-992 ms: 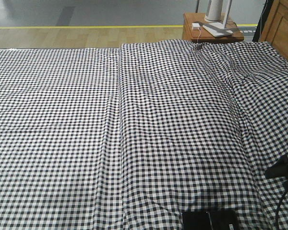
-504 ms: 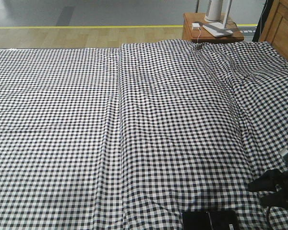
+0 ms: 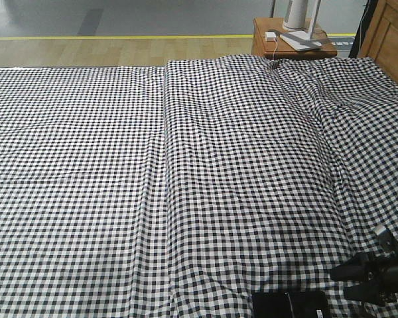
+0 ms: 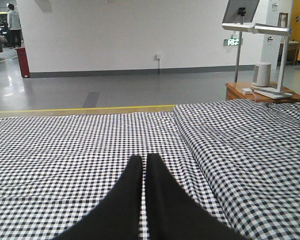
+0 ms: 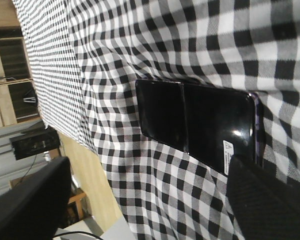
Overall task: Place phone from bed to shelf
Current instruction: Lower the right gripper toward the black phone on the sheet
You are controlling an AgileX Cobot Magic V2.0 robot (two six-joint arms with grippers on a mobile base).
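Observation:
The phone, a glossy black slab with a white sticker, lies flat on the gingham bed at its near edge. In the right wrist view the phone fills the middle. My right gripper hovers just right of it, open, with nothing between its fingers; one finger overlaps the phone's sticker end. My left gripper is shut and empty, low over the bed. Light-wood shelving, which looks like the shelf, shows beyond the bed's edge.
A reddish-brown side table with a white lamp base and a charger stands behind the bed's far right corner. A wooden panel rises at the top right. A long crease runs down the bed. A black monitor-like box sits on the floor.
My right gripper has come in from the right edge, moving left and down toward the phone. The phone and the left gripper have not moved.

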